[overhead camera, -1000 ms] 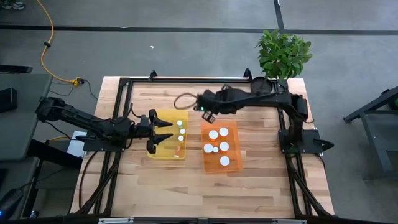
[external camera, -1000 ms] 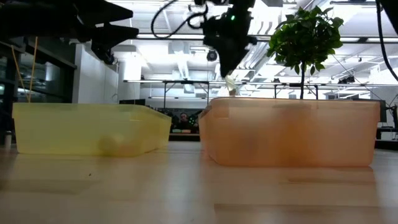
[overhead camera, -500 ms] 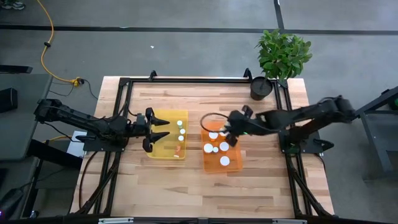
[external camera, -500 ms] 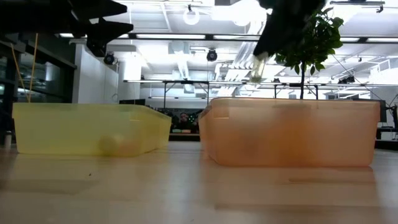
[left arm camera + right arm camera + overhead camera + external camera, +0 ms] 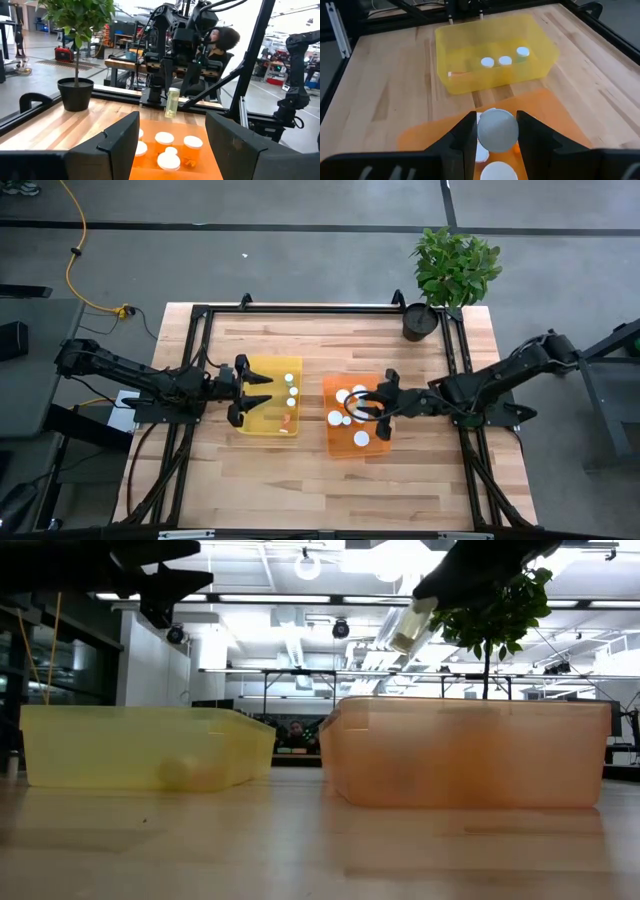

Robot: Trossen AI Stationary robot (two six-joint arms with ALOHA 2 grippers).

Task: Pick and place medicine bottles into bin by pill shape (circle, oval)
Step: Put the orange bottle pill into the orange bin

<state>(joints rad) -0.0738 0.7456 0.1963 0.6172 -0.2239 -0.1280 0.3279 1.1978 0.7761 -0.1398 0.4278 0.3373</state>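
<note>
Table: pale wooden table [image 5: 300, 470], bare boards nearest the low camera.
Bins: yellow bin [image 5: 268, 396] and orange bin [image 5: 354, 416] side by side; bottles with white caps stand in both.
Right gripper [image 5: 364, 406]: above the orange bin, fingers clamped on a medicine bottle [image 5: 172, 102].
Held bottle: between the right fingers, white cap [image 5: 497, 129] toward the wrist camera, hanging above the bottles in the orange bin.
Left gripper [image 5: 259, 388]: fingers spread wide over the yellow bin's left part.
Background: potted plant [image 5: 452, 270] at the far right corner.

left bin [image 5: 262, 370]: yellow
right bin [image 5: 331, 442]: orange
caps [image 5: 487, 62]: white
table [image 5: 250, 470]: light wood
arms [image 5: 120, 370]: black
plant [image 5: 455, 265]: green
</note>
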